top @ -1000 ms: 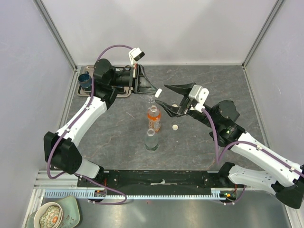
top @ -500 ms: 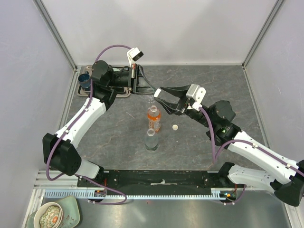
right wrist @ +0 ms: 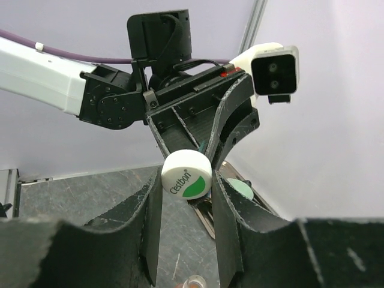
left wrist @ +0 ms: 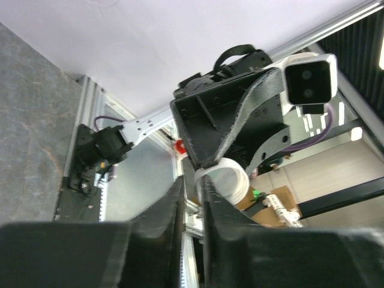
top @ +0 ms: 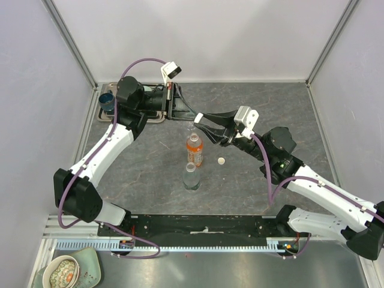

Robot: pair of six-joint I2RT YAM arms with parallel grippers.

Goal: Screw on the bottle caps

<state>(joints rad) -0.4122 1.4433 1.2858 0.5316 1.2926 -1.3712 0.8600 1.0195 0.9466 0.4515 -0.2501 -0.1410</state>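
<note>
A white bottle cap with a green leaf mark hangs in the air between both grippers. My left gripper pinches its rim wall. My right gripper has a finger against each side of the same cap. Below them three open bottles stand in a row: a small clear one, an orange one and a greenish clear one. A second cap lies on the table right of the orange bottle. A third cap is not in view.
A dark blue cup and a metal tray sit at the back left under the left arm. A pale green bowl sits in the tray. Bowls stand off the table at bottom left.
My right gripper has moved only slightly left at the cap held by my left gripper, and its jaws have narrowed onto it. The left gripper has barely moved.
</note>
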